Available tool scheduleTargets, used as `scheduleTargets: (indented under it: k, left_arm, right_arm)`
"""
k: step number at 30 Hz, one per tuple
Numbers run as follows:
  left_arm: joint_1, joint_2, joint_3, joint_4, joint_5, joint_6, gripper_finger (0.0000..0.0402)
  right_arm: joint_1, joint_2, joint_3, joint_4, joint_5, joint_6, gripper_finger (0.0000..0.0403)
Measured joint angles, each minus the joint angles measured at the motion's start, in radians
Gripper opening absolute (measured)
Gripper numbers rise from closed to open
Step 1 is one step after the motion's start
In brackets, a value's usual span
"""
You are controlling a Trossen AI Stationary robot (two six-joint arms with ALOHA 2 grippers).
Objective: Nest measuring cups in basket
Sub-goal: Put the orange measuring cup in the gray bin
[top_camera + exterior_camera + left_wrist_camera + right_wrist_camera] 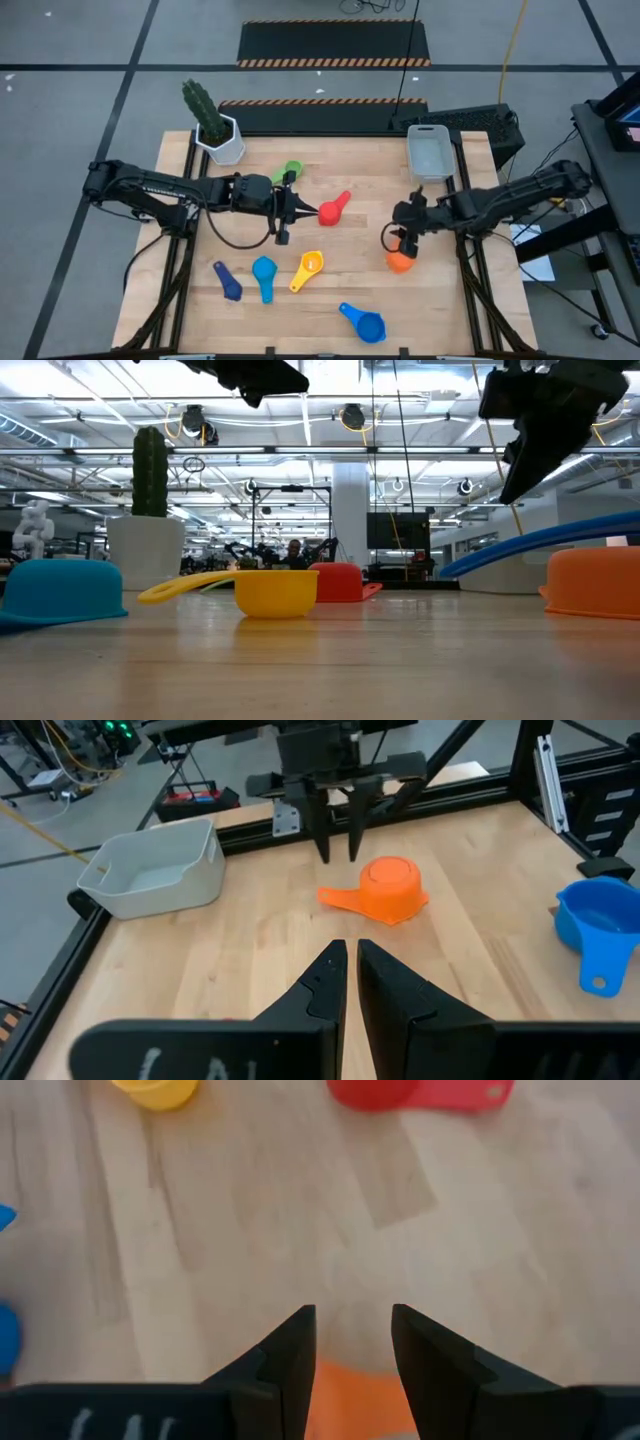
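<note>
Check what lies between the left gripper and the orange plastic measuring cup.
Only bare wooden tabletop separates left gripper from orange cup, per the left wrist view.

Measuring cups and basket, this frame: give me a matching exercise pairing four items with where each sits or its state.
Items:
1. orange cup
2. red cup
3. basket
4. green cup

Places:
A. far right of the table, nothing in it
B. upside down below the right gripper
C. near the cactus pot
D. just ahead of the left gripper

Pairs: 1-B, 2-D, 3-A, 4-C
</note>
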Motion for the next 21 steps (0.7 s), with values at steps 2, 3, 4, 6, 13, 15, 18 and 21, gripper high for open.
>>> scheduleTargets:
  k: [2, 3, 4, 6, 13, 15, 18, 21]
  left_arm:
    - [0.000, 0.000, 0.000, 0.000, 0.000, -0.006, 0.0033]
    - [-0.001, 0.000, 0.000, 0.000, 0.000, -0.009, 0.0033]
    - [-0.003, 0.000, 0.000, 0.000, 0.000, -0.017, 0.0033]
    - [-0.005, 0.000, 0.000, -0.001, 0.000, -0.031, 0.0033]
    - [-0.039, 0.000, -0.001, -0.002, 0.000, -0.038, 0.0033]
    - [-0.047, 0.000, -0.001, -0.001, 0.000, -0.038, 0.0033]
    - [-0.060, 0.000, -0.001, 0.008, 0.000, -0.030, 0.0033]
    - [-0.076, 0.000, -0.001, 0.017, 0.000, -0.031, 0.0033]
  right_arm:
    - [0.024, 0.003, 0.016, -0.039, 0.000, 0.052, 0.0128]
    - [0.034, 0.003, 0.020, -0.063, 0.001, 0.079, 0.0128]
    - [0.046, 0.002, 0.022, -0.084, 0.001, 0.105, 0.0128]
    - [0.071, 0.003, 0.022, -0.142, 0.000, 0.166, 0.0128]
    - [0.171, 0.015, 0.021, -0.337, 0.002, 0.415, 0.0128]
    - [0.201, 0.024, 0.021, -0.365, 0.002, 0.465, 0.0128]
    - [0.239, 0.055, 0.021, -0.386, 0.002, 0.518, 0.0128]
    - [0.275, 0.101, 0.014, -0.387, 0.003, 0.566, 0.0128]
